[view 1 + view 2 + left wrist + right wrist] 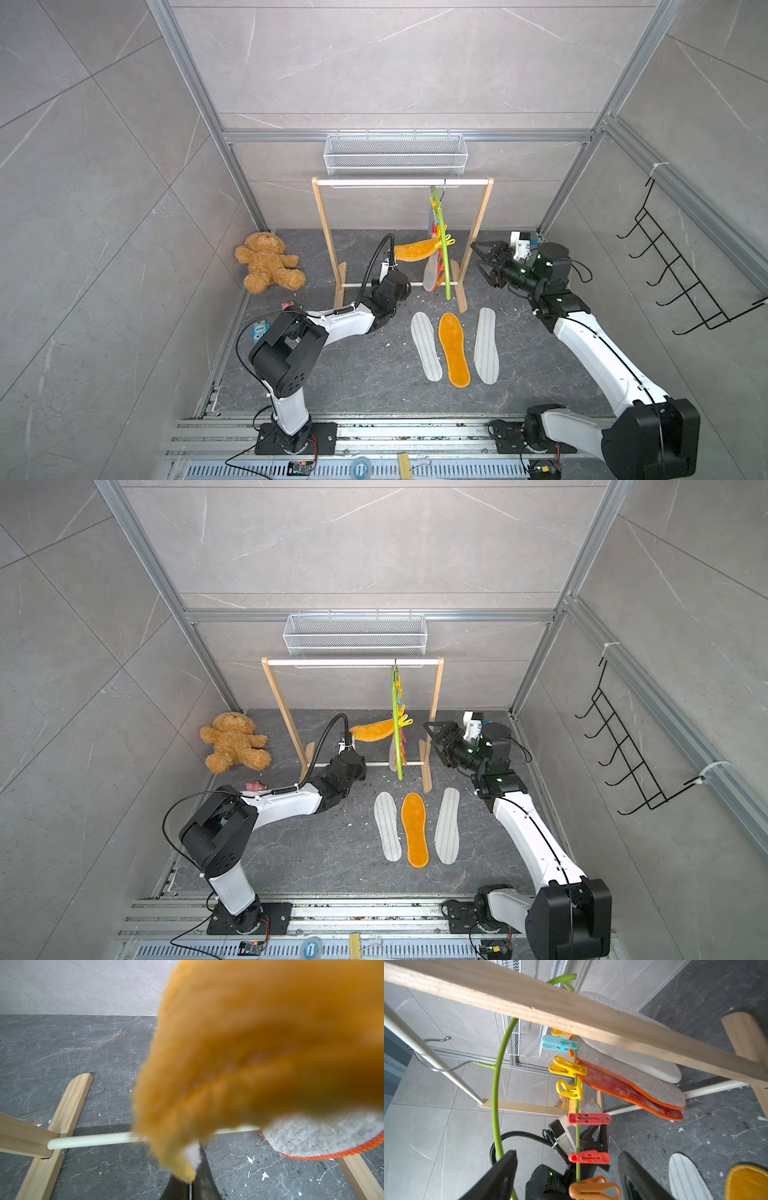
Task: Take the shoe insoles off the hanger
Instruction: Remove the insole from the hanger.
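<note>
Top view: pale blue packet (259, 329), lettering unreadable

No legible text, label, brand or number on anything.

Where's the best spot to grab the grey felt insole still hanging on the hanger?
Probably the free lower end of the grey felt insole, pinched across its flat faces from the front: it hangs down from the hanger, clips crowding its top.

top views: high, looking down toward back wall (395, 62) | wrist views: close, both on rail frame (68, 1105)
</note>
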You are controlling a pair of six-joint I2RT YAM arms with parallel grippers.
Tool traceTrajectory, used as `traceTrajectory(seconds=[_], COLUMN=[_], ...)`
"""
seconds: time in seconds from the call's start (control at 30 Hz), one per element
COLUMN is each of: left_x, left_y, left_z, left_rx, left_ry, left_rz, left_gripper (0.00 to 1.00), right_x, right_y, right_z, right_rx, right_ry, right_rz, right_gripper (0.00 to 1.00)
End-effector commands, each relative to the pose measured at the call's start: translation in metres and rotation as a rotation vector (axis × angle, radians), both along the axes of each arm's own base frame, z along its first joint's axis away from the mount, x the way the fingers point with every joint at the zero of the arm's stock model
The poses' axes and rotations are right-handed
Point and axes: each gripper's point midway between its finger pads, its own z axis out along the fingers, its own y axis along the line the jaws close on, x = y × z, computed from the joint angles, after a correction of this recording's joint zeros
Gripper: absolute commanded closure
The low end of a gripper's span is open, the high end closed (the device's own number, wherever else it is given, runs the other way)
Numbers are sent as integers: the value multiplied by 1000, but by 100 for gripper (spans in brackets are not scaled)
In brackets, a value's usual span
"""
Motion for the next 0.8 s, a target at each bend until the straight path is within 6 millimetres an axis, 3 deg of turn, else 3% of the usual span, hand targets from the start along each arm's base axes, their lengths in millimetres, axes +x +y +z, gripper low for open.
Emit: traceTrajectory(seconds=[0.0, 0.27, 0.57, 0.77], left_x=[6, 7, 7, 7], left_y=[0, 5, 1, 1], left_z=[40, 50, 54, 54], left_rx=[-49, -87, -120, -127], left_ry=[-55, -48, -30, -26], left_rz=[-12, -21, -63, -66], left_gripper=[100, 100, 100, 100], right_x=[14, 36, 56, 62], right_y=[9, 34, 32, 39], right_z=[18, 17, 0, 1], right_rx=[-15, -21, -39, -28], right_ry=[-61, -71, -46, -54], right_rz=[-26, -58, -142, -138], right_gripper=[23, 30, 38, 43])
